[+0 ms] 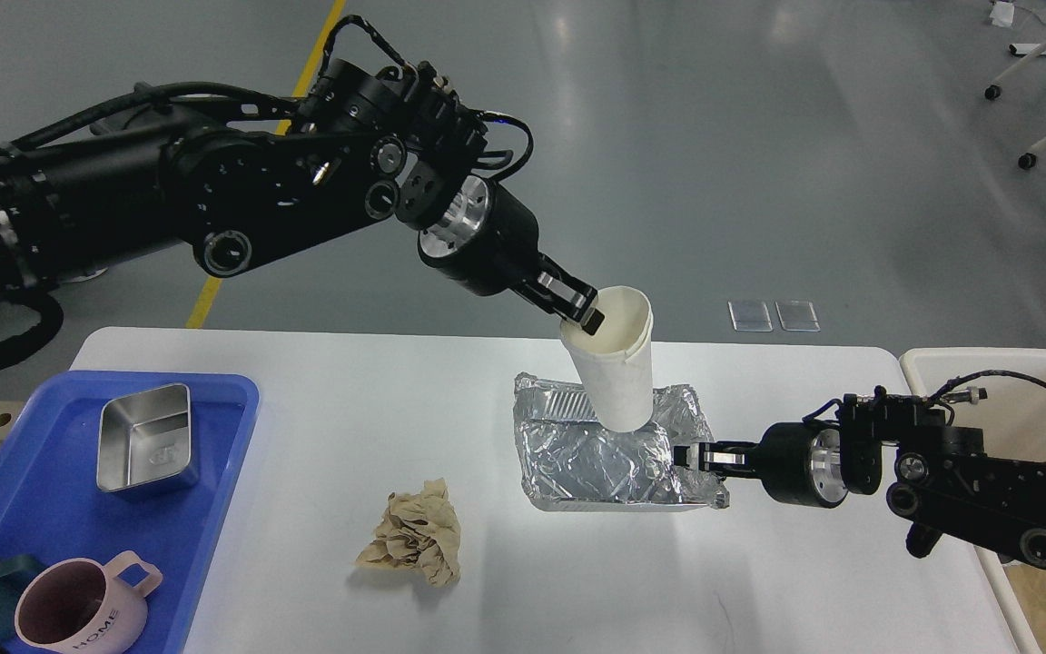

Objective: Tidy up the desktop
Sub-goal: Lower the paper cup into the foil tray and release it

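The white bench fills the lower view. At its middle, the foil tray is pinched at its right rim by the right pincer, likely steadying it. Above the tray, the left pincer clamps the paper cup's rim. Left of the tray lies crumpled paper.

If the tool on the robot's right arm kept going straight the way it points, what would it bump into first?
The right tool points left and already sits at the right edge of the crumpled foil tray, apparently touching it. Going on, it would push into that tray first, though depth is hard to judge.
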Controlling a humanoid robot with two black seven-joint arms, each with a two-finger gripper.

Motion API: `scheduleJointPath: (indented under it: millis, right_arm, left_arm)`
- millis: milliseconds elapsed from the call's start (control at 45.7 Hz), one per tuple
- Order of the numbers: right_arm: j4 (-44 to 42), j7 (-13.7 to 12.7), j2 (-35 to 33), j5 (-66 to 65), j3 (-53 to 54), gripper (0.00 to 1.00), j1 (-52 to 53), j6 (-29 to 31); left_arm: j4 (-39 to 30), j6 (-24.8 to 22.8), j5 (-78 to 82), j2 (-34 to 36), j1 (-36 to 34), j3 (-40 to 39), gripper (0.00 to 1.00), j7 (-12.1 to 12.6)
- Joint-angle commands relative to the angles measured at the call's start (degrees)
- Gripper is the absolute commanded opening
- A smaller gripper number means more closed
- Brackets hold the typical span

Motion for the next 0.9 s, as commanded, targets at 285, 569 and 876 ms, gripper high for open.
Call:
scheduleJointPath:
  millis: [285,569,876]
  right_arm:
    - [0.5,0.0,-1.2,0.0,0.4,0.00,0.1,0.0]
    - [0.5,0.0,-0.9,0.0,0.4,0.00,0.6,0.0]
    - [0.7,0.0,-1.0,0.1,0.4,0.00,0.7,0.0]
  left_arm:
    - [7.0,4.2,1.2,-10.5,4.1,5.0,0.04,3.7]
    - [11.6,5.9,1.1,-14.1,5.2,5.0,0.05,3.6]
    - [16.0,8.3,1.1,-18.1,6.8,5.0,0.30,3.7]
